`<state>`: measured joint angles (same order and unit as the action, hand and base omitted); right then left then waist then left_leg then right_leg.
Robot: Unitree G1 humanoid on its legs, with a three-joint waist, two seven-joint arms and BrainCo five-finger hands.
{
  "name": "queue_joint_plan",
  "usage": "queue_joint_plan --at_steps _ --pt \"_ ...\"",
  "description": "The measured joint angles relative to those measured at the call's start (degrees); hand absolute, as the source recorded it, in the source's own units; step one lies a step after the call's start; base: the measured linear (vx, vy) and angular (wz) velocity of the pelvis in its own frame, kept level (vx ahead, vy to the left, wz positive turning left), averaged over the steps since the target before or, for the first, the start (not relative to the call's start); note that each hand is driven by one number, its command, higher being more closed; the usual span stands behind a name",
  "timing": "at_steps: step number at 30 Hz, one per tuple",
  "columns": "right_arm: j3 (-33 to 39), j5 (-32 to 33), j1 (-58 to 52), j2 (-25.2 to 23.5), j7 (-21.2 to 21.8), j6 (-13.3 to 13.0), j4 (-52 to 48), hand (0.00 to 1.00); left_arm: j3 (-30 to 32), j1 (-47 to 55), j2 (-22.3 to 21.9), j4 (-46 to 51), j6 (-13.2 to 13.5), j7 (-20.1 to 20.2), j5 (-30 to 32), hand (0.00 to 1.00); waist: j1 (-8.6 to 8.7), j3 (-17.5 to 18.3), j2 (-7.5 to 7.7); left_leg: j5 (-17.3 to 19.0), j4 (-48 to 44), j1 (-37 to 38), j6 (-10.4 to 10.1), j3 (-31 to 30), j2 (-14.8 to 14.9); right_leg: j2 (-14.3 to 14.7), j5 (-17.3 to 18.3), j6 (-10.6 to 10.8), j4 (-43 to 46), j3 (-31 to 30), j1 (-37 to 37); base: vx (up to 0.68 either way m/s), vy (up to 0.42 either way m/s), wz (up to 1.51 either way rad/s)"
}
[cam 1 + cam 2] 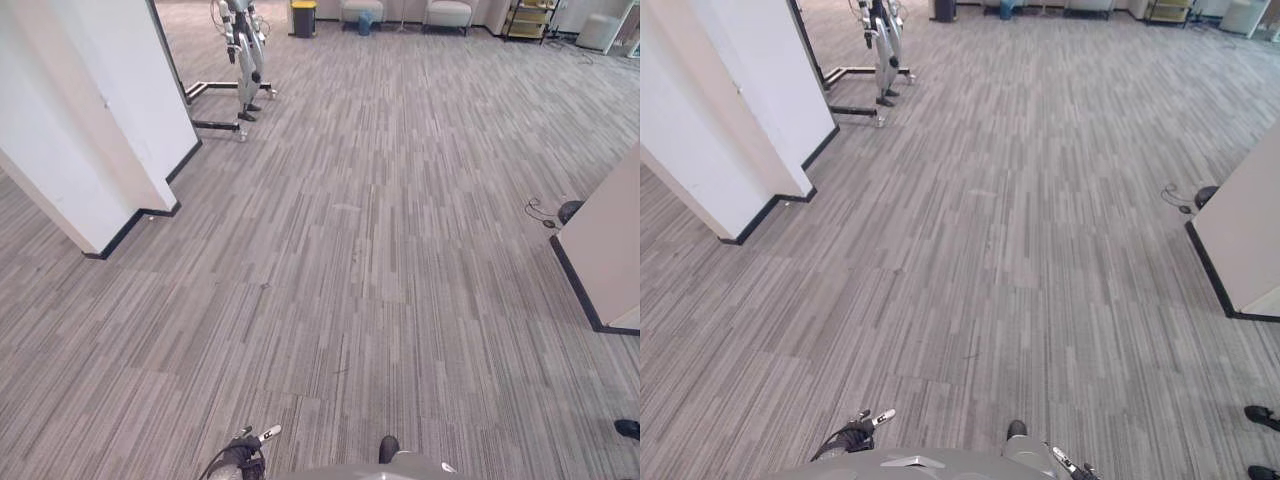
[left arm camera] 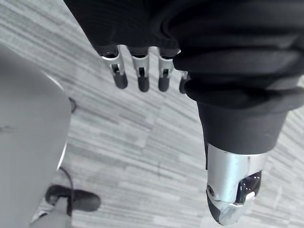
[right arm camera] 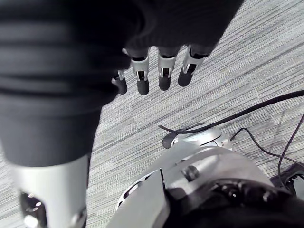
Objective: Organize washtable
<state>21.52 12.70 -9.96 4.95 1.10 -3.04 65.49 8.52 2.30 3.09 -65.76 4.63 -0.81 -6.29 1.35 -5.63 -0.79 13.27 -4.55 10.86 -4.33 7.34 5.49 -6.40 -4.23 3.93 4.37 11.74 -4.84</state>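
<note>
Grey striped carpet (image 1: 360, 260) stretches out before me. My left hand (image 1: 245, 455) hangs low at the bottom edge of the left eye view. In the left wrist view its fingers (image 2: 140, 71) are relaxed and its thumb (image 2: 232, 185) stands apart, with carpet and part of my own body beyond them. My right hand (image 1: 1070, 465) peeks in at the bottom of the right eye view. Seen from its own wrist, the right hand (image 3: 161, 71) has loose fingers and holds nothing.
A white wall corner (image 1: 90, 130) with black skirting juts in at the left. A white partition (image 1: 610, 250) stands at the right, a dark object and cable (image 1: 560, 212) beside it. A wheeled metal stand (image 1: 243, 60), yellow bin (image 1: 303, 18) and chairs (image 1: 450, 12) are far back. A person's shoe (image 1: 628, 428) is at lower right.
</note>
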Motion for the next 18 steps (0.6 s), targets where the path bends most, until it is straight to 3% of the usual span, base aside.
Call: queue_joint_plan --at_steps 2,5,7,8,9,10,11,12,15,17,18 --pt "0.00 0.97 0.59 -0.03 -0.08 0.04 0.03 0.00 -0.01 -0.41 0.45 -0.23 -0.22 -0.21 0.00 0.00 -0.03 -0.28 -0.03 0.15 0.00 -0.81 -0.23 -0.03 0.44 0.19 0.98 -0.53 1.38 0.26 -1.33 0.06 -0.024 0.06" --pt "-0.09 2.88 1.29 0.06 -0.11 0.00 0.06 0.00 0.23 -0.24 2.04 -0.70 -0.71 -0.93 -0.04 0.00 0.56 -0.37 -0.66 2.99 -3.57 -1.84 -2.08 -0.43 3.65 1.94 7.22 -1.56 8.68 1.24 -3.77 0.17 -0.095 0.09" --pt "-0.68 4.17 1.72 -0.71 -0.10 -0.05 0.85 0.00 2.67 0.44 3.06 -0.68 -0.63 -0.94 -0.10 0.00 0.56 -0.67 1.51 3.28 -19.00 -7.73 -3.32 1.52 4.98 1.56 10.77 -2.36 12.57 1.37 -4.30 0.15 -0.073 0.16" --pt "0.00 4.27 1.97 -0.78 -0.05 -0.16 1.40 0.00 6.95 0.48 2.33 0.60 -0.51 -0.89 -1.36 0.00 0.29 -1.26 1.47 -0.58 -36.97 -15.50 -1.84 3.03 8.24 2.17 12.12 -3.37 13.04 1.66 -2.55 -0.08 -0.056 0.08" --pt "0.57 4.33 2.04 -0.59 -0.11 -0.18 1.71 0.00 8.54 0.50 2.13 1.14 -0.32 -1.01 -1.99 0.00 -0.39 -1.97 1.20 -4.82 -44.56 -19.14 -1.55 2.29 9.77 2.30 13.00 -3.83 13.01 1.51 -0.78 -0.09 -0.115 -0.02" --pt "1.66 4.51 2.22 -0.49 -0.40 -0.15 2.11 0.00 9.95 0.71 1.73 1.83 0.06 -1.03 -2.47 0.00 -0.86 -3.28 1.23 -9.66 -53.79 -22.93 -3.15 -1.08 9.87 2.08 14.55 -4.21 13.05 1.71 2.39 0.02 -0.120 -0.06" --pt "2.01 4.86 2.69 -0.01 -0.79 -0.22 2.01 0.00 9.38 1.14 1.77 1.82 0.26 -0.94 -2.36 0.00 -0.81 -3.39 0.53 -6.03 -55.78 -26.14 -3.00 -0.90 8.96 1.62 15.50 -3.93 12.07 1.66 4.57 0.11 -0.124 -0.02" --pt "2.83 4.91 3.02 0.05 -0.95 -0.21 2.04 0.00 9.17 1.20 1.67 1.73 0.40 -0.93 -2.36 0.00 -0.54 -3.60 0.18 -4.62 -54.35 -27.57 -2.66 -0.26 8.31 1.43 15.66 -3.66 10.97 1.61 5.74 0.22 -0.072 -0.01" --pt "3.59 4.65 5.26 -0.02 -1.06 -0.13 2.03 0.00 8.37 2.67 1.84 1.05 0.45 -1.01 -2.24 0.00 -0.59 -3.66 -0.31 -4.34 -30.62 -31.45 -2.22 4.17 7.36 1.48 15.99 -1.87 6.08 0.32 8.24 0.32 -0.014 -0.31" --pt "3.71 4.14 5.59 -0.04 -1.11 -0.12 2.06 0.00 8.93 3.75 1.39 0.22 0.24 -1.08 -2.22 0.00 -1.05 -3.50 -0.78 -8.73 -10.92 -30.87 -3.24 2.55 7.33 2.36 17.24 -0.36 4.18 -0.33 9.56 0.46 0.085 -0.35" --pt "3.64 4.08 5.45 0.25 -1.13 -0.12 2.07 0.00 8.76 3.97 1.27 -0.10 0.11 -1.07 -2.23 0.00 -1.22 -3.49 -0.89 -9.82 -7.67 -30.70 -2.96 2.09 7.34 2.35 18.88 0.55 4.57 -0.95 10.49 0.62 0.226 -0.37"
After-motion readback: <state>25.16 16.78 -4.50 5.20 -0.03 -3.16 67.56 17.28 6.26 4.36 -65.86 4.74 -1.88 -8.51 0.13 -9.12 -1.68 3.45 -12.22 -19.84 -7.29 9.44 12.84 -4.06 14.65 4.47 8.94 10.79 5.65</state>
